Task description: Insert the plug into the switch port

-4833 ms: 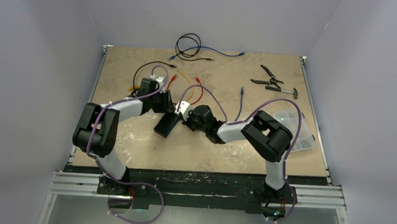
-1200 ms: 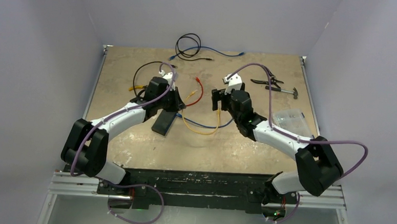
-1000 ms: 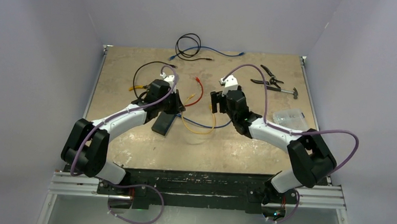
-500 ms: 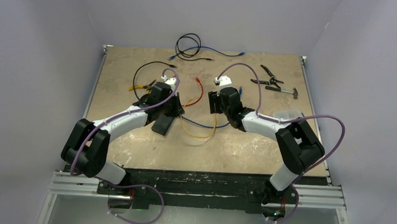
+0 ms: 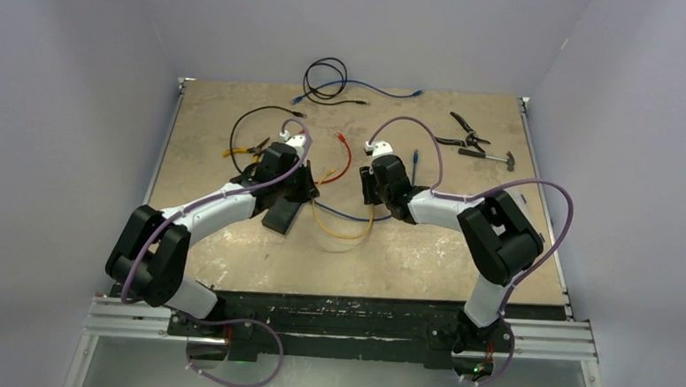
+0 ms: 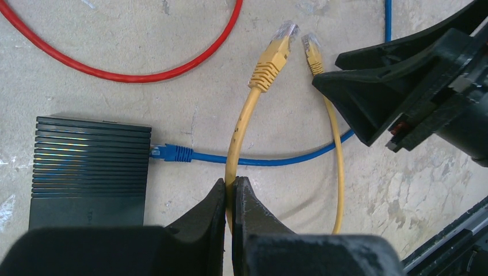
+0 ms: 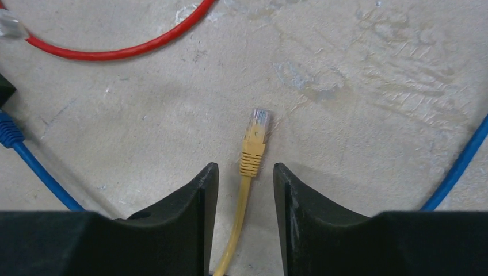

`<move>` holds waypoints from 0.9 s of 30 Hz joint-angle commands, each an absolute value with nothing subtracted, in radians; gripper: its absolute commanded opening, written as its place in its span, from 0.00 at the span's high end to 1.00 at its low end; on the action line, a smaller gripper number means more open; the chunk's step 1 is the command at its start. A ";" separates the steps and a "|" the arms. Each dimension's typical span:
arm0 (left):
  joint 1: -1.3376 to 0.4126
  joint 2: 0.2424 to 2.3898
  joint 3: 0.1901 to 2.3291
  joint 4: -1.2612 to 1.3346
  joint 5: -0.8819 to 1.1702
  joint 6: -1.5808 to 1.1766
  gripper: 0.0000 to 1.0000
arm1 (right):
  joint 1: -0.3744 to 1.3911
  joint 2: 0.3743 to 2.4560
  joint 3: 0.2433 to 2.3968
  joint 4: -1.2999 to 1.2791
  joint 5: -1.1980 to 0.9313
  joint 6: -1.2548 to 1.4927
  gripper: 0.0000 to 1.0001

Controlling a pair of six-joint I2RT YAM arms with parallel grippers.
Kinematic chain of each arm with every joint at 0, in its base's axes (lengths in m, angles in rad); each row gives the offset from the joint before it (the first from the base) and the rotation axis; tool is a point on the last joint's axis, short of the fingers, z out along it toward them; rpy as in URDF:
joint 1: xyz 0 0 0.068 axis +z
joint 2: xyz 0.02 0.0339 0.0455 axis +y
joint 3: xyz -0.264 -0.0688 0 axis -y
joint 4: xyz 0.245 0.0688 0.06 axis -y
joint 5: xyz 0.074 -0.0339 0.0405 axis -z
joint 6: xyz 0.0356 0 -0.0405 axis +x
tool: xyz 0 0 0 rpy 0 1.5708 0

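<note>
The switch (image 6: pixel 89 167), a flat ribbed black box, lies on the table (image 5: pixel 231 241) with a blue plug (image 6: pixel 170 152) in its side socket; from above the switch (image 5: pixel 282 215) sits under my left arm. My left gripper (image 6: pixel 231 190) is shut on a yellow cable (image 6: pixel 244 121) some way behind its plug (image 6: pixel 270 54). The cable's other yellow plug (image 7: pixel 254 141) lies flat on the table. My right gripper (image 7: pixel 246 168) stands open, one finger on each side of the cable just behind that plug, touching neither. Seen from above, the two grippers are close together at mid-table.
A red cable (image 5: pixel 345 163) curves between the grippers, and a blue cable (image 5: pixel 356 216) runs from the switch toward the right arm. Black and blue cables (image 5: pixel 326 73) are coiled at the back. Pliers (image 5: pixel 462 133) and a small hammer (image 5: pixel 492 155) lie back right.
My right arm has moved right to the free yellow plug, and its jaws have narrowed around the cable. The left gripper has closed on the yellow cable and risen a little.
</note>
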State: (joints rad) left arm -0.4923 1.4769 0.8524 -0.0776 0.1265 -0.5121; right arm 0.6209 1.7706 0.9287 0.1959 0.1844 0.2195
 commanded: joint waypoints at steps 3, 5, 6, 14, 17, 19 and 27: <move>-0.498 1.445 0.850 -0.064 0.138 -0.503 1.00 | 0.618 1.819 0.992 0.202 0.164 0.248 0.62; -0.499 1.445 0.849 -0.064 0.140 -0.505 1.00 | 0.618 1.837 0.997 0.205 0.165 0.250 0.65; -0.499 1.445 0.848 -0.065 0.141 -0.505 1.00 | 0.618 1.844 1.000 0.206 0.165 0.249 0.67; -0.502 1.424 0.840 -0.062 0.152 -0.492 1.00 | 0.618 1.807 0.961 0.260 0.152 0.223 1.00; -0.507 1.403 0.837 -0.052 0.158 -0.469 1.00 | 0.617 1.731 0.912 0.340 0.118 0.184 1.00; -0.514 1.387 0.834 -0.048 0.154 -0.446 1.00 | 0.617 1.678 0.872 0.410 0.102 0.162 1.00; -0.576 1.322 0.824 -0.062 0.051 -0.379 0.99 | 0.616 1.523 0.755 0.599 -0.010 0.062 1.00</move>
